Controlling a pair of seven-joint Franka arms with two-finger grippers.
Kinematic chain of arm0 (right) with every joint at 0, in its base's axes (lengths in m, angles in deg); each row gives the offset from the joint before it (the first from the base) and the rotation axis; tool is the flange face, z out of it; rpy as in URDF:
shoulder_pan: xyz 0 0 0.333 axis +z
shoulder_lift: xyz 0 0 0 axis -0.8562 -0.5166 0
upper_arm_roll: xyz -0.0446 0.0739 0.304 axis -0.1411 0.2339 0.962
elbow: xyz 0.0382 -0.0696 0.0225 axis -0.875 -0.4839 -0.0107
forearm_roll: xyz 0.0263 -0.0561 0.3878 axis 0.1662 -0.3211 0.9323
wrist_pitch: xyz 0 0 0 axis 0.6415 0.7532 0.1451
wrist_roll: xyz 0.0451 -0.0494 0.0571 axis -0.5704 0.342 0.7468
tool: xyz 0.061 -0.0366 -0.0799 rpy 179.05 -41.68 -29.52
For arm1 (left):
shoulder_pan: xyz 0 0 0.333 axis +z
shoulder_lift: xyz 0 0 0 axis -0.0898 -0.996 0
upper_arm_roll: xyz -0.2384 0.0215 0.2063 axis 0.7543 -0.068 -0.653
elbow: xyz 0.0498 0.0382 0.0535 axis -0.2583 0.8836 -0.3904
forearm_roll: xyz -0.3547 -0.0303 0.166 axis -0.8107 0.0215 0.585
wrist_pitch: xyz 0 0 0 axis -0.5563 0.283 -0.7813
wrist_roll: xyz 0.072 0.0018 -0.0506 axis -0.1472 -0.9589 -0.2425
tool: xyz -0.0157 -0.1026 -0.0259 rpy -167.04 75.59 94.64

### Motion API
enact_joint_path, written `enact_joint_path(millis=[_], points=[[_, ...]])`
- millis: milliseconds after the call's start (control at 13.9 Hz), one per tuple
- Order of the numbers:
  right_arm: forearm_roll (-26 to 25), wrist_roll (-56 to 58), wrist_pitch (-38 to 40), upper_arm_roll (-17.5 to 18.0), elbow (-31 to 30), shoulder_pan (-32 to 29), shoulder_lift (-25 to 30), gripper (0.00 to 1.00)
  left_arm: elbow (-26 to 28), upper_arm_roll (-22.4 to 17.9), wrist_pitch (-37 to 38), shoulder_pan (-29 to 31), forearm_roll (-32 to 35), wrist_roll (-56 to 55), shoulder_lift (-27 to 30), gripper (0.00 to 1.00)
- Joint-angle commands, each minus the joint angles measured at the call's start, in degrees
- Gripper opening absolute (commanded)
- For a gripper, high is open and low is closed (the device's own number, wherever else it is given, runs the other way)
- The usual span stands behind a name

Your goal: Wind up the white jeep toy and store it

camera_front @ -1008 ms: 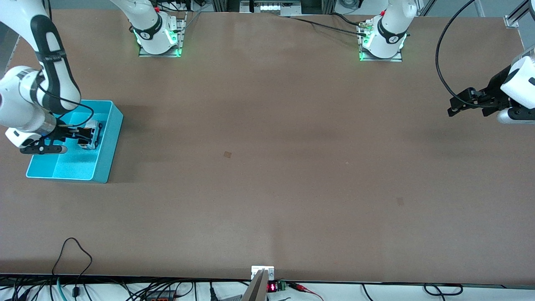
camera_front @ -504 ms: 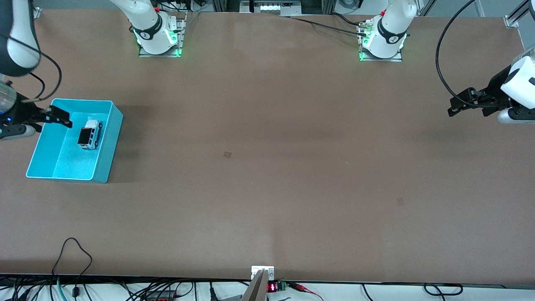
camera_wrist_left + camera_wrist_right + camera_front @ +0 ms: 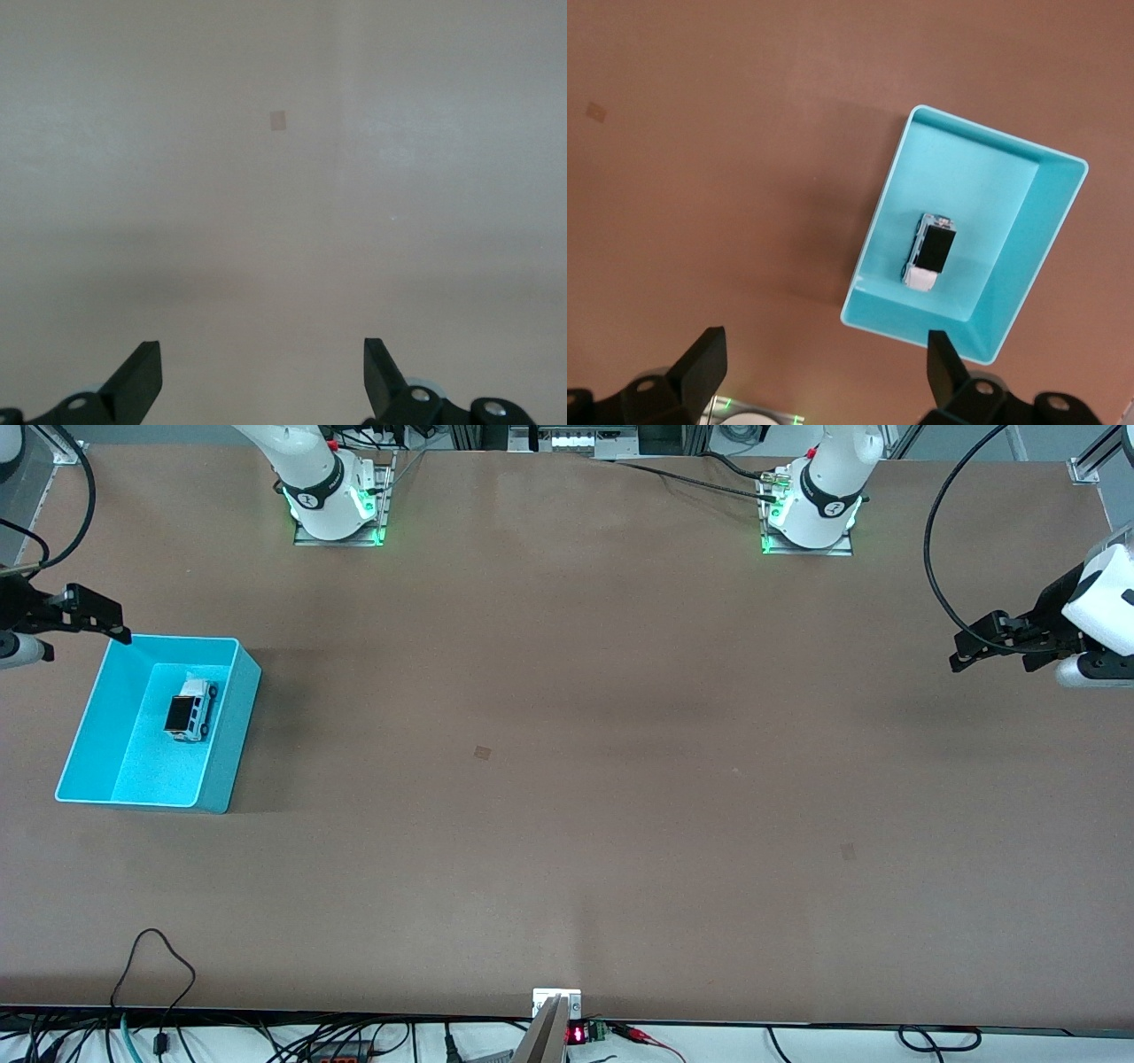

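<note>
Your right gripper (image 3: 106, 624) hangs in the air with its fingers (image 3: 700, 367) spread apart and nothing between them, up over the table just off the corner of the turquoise bin (image 3: 226, 766) that lies farthest from the front camera, at the right arm's end of the table. You can see the white jeep toy (image 3: 190, 710) resting on the floor of that bin, on its wheels with the black roof up, close to the wall that faces the middle of the table and in the half of the bin farther from the front camera. In the right wrist view the jeep (image 3: 930, 252) sits well clear of the two fingertips, with the whole bin (image 3: 921, 332) below the gripper and apart from it. Your left gripper (image 3: 974, 651) waits above the bare brown table (image 3: 567, 779) at the left arm's end, its fingers (image 3: 142, 376) also held wide with nothing in them
</note>
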Motion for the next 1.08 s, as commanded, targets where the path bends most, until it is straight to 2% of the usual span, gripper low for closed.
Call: enact_joint_path(millis=[0,216,792,1008], points=[[-1.0,-1.0,5.4,2.9,5.7,-1.6,-1.2,1.0,0.6,0.2,-0.5,0.4,0.0,0.2,0.9,1.0],[-0.8,-1.1,7.4,2.9,6.4,-1.6,-1.3,1.0,0.4,0.3,-0.5,0.4,-0.1,0.2,0.9,1.0],[-0.8,-2.3,6.8,2.9,5.6,-1.1,-1.8,1.0,0.5,0.1,-0.2,0.4,-0.2,0.2,0.8,1.0],[-0.8,-10.2,6.8,2.9,5.6,0.0,-1.9,1.0,0.5,0.1,-0.2,0.4,-0.2,0.2,0.8,1.0]])
